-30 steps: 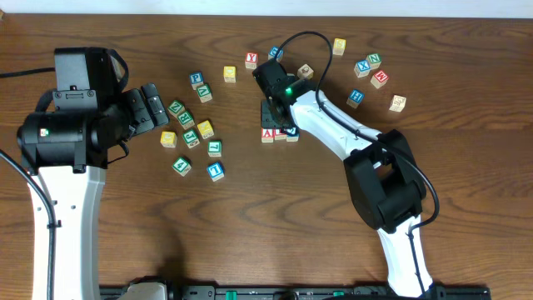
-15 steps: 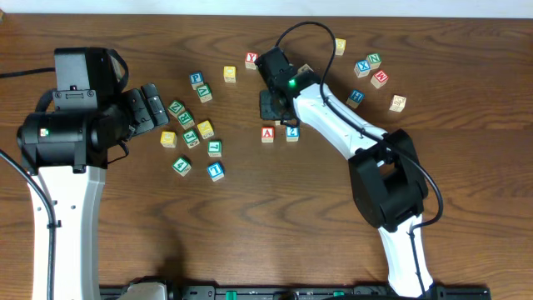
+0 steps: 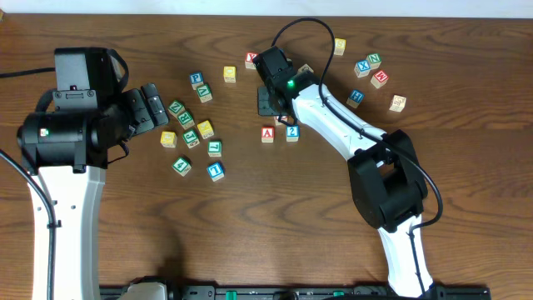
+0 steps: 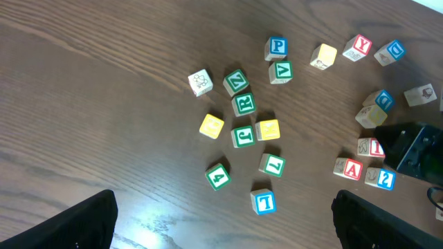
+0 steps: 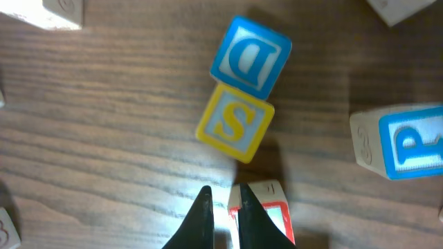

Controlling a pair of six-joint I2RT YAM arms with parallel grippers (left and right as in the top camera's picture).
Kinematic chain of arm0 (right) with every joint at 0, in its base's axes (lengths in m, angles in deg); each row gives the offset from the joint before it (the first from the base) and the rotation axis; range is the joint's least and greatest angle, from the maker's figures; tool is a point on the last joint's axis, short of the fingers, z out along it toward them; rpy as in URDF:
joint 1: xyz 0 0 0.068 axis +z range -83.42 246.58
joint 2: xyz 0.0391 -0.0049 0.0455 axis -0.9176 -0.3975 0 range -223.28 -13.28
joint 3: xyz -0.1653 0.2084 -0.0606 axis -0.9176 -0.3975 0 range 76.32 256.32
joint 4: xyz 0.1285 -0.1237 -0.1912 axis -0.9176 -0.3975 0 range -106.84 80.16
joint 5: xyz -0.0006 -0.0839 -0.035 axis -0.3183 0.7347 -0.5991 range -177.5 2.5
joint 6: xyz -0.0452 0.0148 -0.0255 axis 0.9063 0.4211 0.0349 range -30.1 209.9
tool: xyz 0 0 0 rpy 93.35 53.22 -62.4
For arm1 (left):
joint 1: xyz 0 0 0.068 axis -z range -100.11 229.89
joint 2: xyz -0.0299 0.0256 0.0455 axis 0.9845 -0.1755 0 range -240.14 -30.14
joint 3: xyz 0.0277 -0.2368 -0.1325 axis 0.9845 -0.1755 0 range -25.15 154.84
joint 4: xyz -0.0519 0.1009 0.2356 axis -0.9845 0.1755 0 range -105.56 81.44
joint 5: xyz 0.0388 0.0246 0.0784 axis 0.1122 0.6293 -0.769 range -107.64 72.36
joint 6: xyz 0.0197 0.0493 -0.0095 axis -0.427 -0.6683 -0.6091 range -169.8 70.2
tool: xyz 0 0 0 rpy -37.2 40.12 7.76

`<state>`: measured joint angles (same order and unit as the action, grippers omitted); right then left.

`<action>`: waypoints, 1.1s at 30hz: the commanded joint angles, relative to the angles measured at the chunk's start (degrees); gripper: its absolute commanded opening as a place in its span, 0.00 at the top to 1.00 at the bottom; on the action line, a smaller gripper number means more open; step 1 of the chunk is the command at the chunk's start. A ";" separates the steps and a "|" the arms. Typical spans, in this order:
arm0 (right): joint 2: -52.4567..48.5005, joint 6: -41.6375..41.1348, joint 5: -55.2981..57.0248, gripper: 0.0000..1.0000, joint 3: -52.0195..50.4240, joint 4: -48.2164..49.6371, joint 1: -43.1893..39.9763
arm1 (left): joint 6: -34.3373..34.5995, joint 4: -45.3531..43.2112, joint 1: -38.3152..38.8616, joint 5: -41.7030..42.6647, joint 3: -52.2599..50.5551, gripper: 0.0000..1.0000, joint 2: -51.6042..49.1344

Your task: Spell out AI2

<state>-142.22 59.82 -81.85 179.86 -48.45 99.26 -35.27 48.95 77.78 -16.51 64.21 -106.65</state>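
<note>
Red-framed A cube (image 3: 267,133) and blue 2 cube (image 3: 292,132) sit mid-worktop with a gap between them. The I cube (image 4: 369,146) lies just beyond, toward the far edge. The right tool (image 5: 223,199), pressed together, is just beside it and likely must nudge it into the gap. The left tool (image 3: 154,104) stands spread.

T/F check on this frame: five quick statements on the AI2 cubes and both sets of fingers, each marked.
1. The A cube and the 2 cube lie side by side with nothing between them. True.
2. The I cube sits in the row between A and 2. False: it lies off the row, by the right gripper.
3. The left gripper has its fingers shut. False: they are wide open and hold nothing.
4. The right gripper's fingers are closed with no cube between them. True.
5. The S cube is blue. False: it is yellow; the D cube next to it is blue.
</note>
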 commanded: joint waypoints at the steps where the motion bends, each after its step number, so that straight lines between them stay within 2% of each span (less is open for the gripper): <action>1: 0.94 1.49 2.40 0.95 0.92 0.96 -0.20 | -0.96 0.17 -0.17 -0.72 -0.22 0.02 -0.50; 5: -0.20 1.49 3.02 0.99 0.92 1.16 -0.68 | -0.96 0.17 -0.17 -0.72 -0.22 0.02 -0.50; 33: -3.02 2.60 2.99 0.99 0.90 1.42 -1.20 | -0.96 0.17 -0.17 -0.72 -0.22 0.02 -0.50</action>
<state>-144.08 61.11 -79.95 179.86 -47.20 98.19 -35.27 48.95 77.78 -16.54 64.21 -106.65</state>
